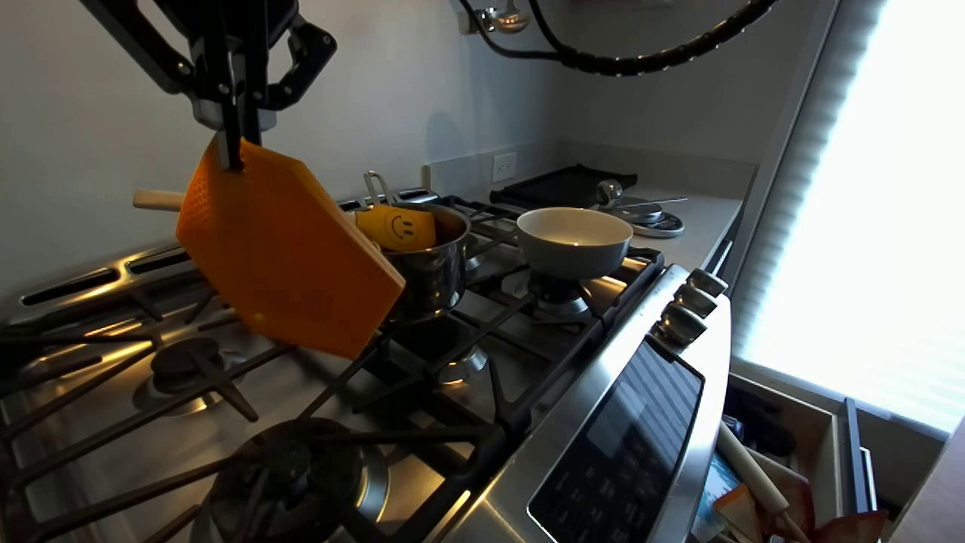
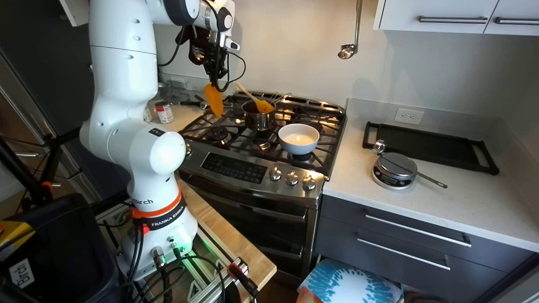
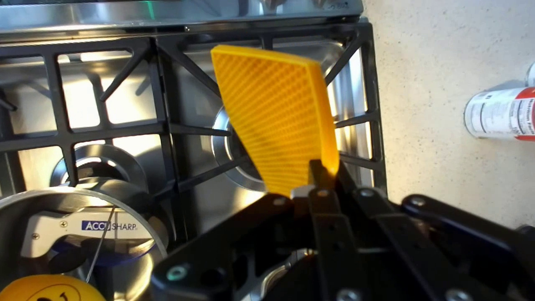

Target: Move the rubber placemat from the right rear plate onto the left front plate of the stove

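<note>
My gripper (image 1: 241,147) is shut on one corner of the orange rubber placemat (image 1: 286,256). The placemat hangs down in the air above the left part of the stove (image 1: 497,505), touching nothing below that I can see. In an exterior view the gripper (image 2: 215,80) and placemat (image 2: 214,101) are left of the pot. The left front plate (image 1: 286,467) has a wide dark cap under the grate bars and is bare; it also shows as a burner (image 2: 217,134). In the wrist view the placemat (image 3: 271,108) hides most of that burner (image 3: 220,138), and the fingertips (image 3: 328,173) pinch its edge.
A steel pot (image 2: 257,122) with a yellow utensil (image 2: 264,106) stands at the rear middle, close to the placemat. A white bowl (image 2: 298,141) sits on the right front burner. Cans (image 2: 164,112) stand on the counter left of the stove.
</note>
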Controlling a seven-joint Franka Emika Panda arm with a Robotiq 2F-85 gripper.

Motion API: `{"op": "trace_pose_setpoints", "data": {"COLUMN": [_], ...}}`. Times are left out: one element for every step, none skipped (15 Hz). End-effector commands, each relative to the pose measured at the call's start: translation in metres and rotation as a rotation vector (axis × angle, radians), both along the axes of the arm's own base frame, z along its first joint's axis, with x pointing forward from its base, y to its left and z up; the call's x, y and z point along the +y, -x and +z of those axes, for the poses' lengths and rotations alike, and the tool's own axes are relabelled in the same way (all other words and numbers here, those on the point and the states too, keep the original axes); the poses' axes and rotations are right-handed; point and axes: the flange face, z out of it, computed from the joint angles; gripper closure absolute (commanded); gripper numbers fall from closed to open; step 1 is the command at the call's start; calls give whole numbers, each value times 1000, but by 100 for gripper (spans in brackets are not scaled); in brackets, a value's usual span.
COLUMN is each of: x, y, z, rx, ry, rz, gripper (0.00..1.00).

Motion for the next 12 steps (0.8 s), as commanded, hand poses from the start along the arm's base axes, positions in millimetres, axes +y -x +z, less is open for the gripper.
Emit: {"op": "trace_pose_setpoints", "data": {"x": [-1,-6,-8,-6,-4,-1,1,4,8,15,20,26], "y": [-2,-7,-12,-16,-18,-19,-20,-22,-24,-27,-29,-31], "z": [-1,-2,-5,-9,-14,-19,-23,-28,-33,-37,-38,-40], "rx": [4,-19,-29,-27,-14,-3,2,0,-10,-24,-38,-51], "ry": [1,-3,-5,-12,-32,-51,-60,-68,-75,-84,-90,-100], "rz": [-2,-14,-16,-18,-18,-5,7,21,35,56,74,96], "gripper": [94,99,99,99,99,99,99,99,99,99,99,99]}}
